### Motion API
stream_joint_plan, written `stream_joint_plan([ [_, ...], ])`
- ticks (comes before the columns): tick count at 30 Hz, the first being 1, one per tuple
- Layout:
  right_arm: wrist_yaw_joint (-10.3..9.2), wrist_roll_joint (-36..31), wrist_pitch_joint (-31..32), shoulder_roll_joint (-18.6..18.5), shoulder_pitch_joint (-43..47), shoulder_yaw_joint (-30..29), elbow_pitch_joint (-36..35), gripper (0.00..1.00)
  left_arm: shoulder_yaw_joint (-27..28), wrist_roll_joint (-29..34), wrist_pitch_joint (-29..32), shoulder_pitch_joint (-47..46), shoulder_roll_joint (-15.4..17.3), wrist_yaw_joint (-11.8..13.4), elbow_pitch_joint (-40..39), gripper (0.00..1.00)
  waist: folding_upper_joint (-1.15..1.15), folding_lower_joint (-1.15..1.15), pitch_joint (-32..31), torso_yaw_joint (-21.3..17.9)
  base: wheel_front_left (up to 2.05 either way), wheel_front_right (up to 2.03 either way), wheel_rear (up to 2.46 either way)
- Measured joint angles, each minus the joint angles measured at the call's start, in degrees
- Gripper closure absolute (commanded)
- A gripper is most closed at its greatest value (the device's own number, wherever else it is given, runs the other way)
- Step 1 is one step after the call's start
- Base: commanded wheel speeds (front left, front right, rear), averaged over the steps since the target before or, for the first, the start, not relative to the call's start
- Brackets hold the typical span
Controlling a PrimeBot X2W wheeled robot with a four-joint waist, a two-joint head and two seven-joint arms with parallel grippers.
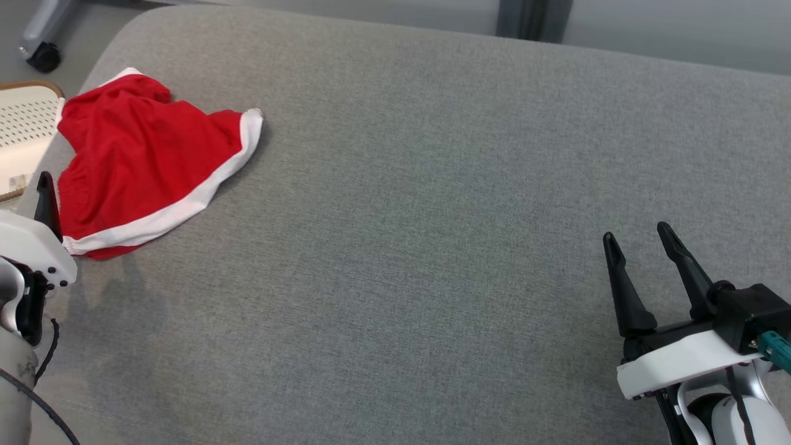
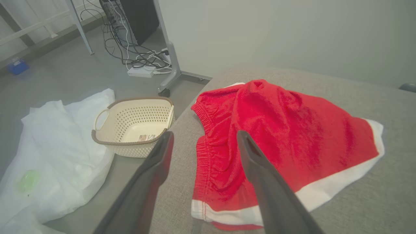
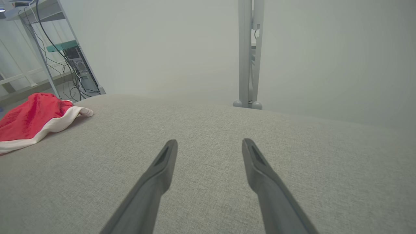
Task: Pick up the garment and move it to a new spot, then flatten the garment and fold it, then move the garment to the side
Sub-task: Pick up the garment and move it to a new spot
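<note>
R gripper sits at near right, low over bare grey table. Its fingers are spread wide w/ nothing between them.

L gripper is at near left, by the table's left edge, fingers likewise spread and empty. In L wrist view one finger crosses the red cloth near the elastic waistband and the other crosses the bare table edge. Can't tell if either touches.

Garment is a pair of red shorts w/ a white hem band. It lies rumpled, not flat, toward the far-left corner of the table, just ahead of the L gripper and well apart from the R one.

Past the table's left edge, on the floor, is a cream perforated basket w/ a brown rim, just beside a white bag. Farther back are tangled cables, a white power strip and a wheeled frame leg.

Behind the table's far edge a grey post stands against the pale wall.
</note>
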Motion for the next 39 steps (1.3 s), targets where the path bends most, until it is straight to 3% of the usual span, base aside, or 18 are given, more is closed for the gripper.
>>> stream_joint_plan([
  [8,0.01,-1.4,1.2,-0.1,-2.3,0.1,-2.2,0.0,1.2,-3.0,1.2,-2.9,-0.2,-3.5,13.1,0.0,0.0,0.0,6.6,-2.8,0.0,0.0,0.0],
  [14,0.0,-1.5,1.4,-0.5,-3.0,-0.1,-3.4,0.0,1.4,-4.6,1.7,-4.7,-0.9,-5.0,17.2,0.0,0.0,0.0,10.2,-3.9,0.0,0.0,0.0],
  [15,0.01,-1.5,1.5,-0.6,-3.0,-0.2,-3.5,0.0,1.4,-4.7,1.5,-5.0,-0.9,-5.1,17.5,0.33,0.0,0.0,10.6,-4.0,0.0,0.0,0.0],
  [16,0.01,-1.7,1.7,-0.7,-3.3,-0.2,-3.6,0.0,1.3,-4.8,0.6,-5.7,-0.9,-5.4,17.9,1.0,0.0,0.0,11.2,-4.0,0.0,0.0,0.0],
  [25,0.0,-2.0,0.7,-0.7,-4.1,-1.9,-3.2,0.0,0.3,-2.1,-9.3,-8.2,0.5,-4.0,13.2,1.0,0.0,0.0,9.1,-3.7,0.0,0.0,0.0],
  [30,0.0,-1.8,-0.1,-0.4,-3.8,-2.7,-2.3,0.0,3.0,3.4,-9.6,-5.9,1.0,-1.6,-7.5,1.0,0.0,0.0,6.4,-3.6,0.0,0.0,0.0],
  [36,0.01,-1.1,-0.9,-0.2,-3.4,-2.6,-1.7,0.0,5.6,10.7,-9.6,5.2,-2.2,-0.8,-29.8,1.0,0.0,0.0,3.6,-4.3,0.0,0.0,0.0],
  [39,0.01,-0.8,-1.4,-0.1,-3.0,-2.9,-1.3,0.0,5.9,12.8,-9.6,9.6,-4.5,-0.7,-37.1,1.0,0.0,0.0,2.5,-5.2,0.0,0.0,0.0],
])
